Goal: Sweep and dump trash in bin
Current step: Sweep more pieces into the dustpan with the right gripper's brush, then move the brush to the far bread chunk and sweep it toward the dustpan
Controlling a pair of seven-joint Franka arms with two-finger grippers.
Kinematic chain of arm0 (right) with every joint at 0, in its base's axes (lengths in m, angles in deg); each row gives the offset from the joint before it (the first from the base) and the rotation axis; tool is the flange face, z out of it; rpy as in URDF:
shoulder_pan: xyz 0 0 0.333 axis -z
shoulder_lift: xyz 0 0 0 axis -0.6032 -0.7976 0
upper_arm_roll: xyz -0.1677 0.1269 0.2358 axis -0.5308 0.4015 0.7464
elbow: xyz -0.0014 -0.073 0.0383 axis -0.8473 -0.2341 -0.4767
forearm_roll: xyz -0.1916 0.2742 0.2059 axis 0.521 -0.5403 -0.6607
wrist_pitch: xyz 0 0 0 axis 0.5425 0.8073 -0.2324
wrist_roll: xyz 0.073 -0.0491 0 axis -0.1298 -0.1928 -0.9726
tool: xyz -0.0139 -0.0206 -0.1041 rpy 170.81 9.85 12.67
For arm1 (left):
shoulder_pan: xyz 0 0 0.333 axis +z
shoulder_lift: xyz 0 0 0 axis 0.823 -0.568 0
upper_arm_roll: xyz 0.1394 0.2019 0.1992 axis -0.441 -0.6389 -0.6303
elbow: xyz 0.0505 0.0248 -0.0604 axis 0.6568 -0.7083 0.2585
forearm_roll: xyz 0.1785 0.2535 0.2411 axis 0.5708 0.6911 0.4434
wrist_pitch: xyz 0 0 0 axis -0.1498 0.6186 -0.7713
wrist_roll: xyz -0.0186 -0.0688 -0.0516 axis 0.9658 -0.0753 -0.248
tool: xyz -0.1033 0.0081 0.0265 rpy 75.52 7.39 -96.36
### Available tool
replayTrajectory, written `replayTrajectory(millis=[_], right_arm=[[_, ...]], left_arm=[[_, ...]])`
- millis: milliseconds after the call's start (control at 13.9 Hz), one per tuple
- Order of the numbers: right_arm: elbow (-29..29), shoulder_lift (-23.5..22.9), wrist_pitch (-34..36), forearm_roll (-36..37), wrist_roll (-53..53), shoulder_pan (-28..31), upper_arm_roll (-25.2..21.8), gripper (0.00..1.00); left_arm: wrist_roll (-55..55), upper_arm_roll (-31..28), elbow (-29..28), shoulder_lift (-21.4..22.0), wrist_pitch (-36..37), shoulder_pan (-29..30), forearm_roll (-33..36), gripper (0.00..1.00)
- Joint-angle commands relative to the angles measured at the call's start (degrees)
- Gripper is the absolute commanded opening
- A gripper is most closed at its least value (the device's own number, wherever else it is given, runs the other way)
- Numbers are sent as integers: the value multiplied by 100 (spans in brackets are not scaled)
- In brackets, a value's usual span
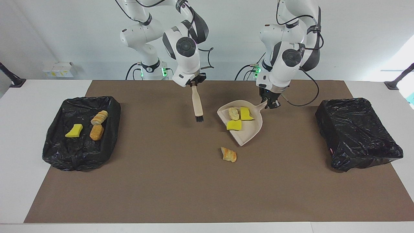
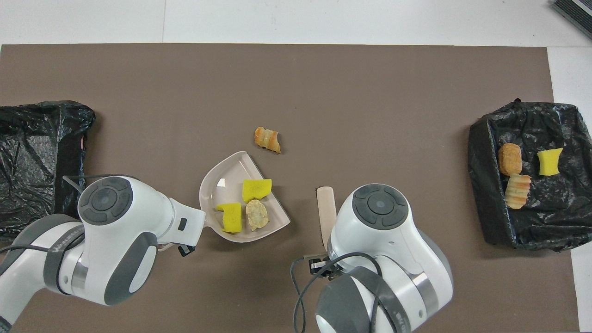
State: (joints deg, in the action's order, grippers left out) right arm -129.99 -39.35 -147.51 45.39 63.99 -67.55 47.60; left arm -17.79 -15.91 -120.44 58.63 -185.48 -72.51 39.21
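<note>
The beige dustpan [image 1: 246, 129] is held by its handle in the left gripper [image 1: 271, 104], fingers clamped on the handle end, over the middle of the brown mat [image 1: 181, 187]. The pan is lifted and tilted, its open lip pointing mostly toward the right arm's end. Three pieces of trash are seen in the pan: two yellow sponge pieces [image 1: 246, 114] [image 1: 234, 125] and one pale bread chunk [image 1: 233, 113]. In the overhead view the same three are seen bunched in the pan near the handle end [image 2: 256, 189] [image 2: 230, 216] [image 2: 256, 215].

One tan-orange bread chunk [image 1: 229, 154] is left lying on the mat, apart from the pan, just past its lip and farther from the robots [image 2: 268, 139].

The beige-handled brush [image 1: 196, 105] is held at its handle top by the right gripper [image 1: 193, 83], fingers closed on it; the brush slants out away from the robots, dark bristles [image 1: 199, 118] down, beside the dustpan toward the right arm's end, not touching it.

The black-lined bin [image 1: 81, 132] at the right arm's end of the table is seen to hold three scraps: one yellow sponge piece [image 1: 74, 131] and two bread chunks [image 1: 99, 117] [image 1: 96, 132]. A second black-lined bin [image 1: 357, 132] sits at the left arm's end; nothing can be made out in it.
</note>
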Motion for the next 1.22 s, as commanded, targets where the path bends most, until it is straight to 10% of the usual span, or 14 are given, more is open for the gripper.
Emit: replayTrajectory(millis=[0, 791, 1151], right_arm=[[405, -323, -78, 213, -1044, 451, 60, 0], [3490, -3197, -51, 627, -1372, 663, 60, 0], [3695, -3322, -34, 609, -1364, 540, 86, 0]], left_arm=[[-200, 7, -45, 135, 27, 69, 130, 0], [-148, 16, -10, -93, -701, 561, 455, 0], [-147, 7, 114, -199, -746, 640, 455, 0]])
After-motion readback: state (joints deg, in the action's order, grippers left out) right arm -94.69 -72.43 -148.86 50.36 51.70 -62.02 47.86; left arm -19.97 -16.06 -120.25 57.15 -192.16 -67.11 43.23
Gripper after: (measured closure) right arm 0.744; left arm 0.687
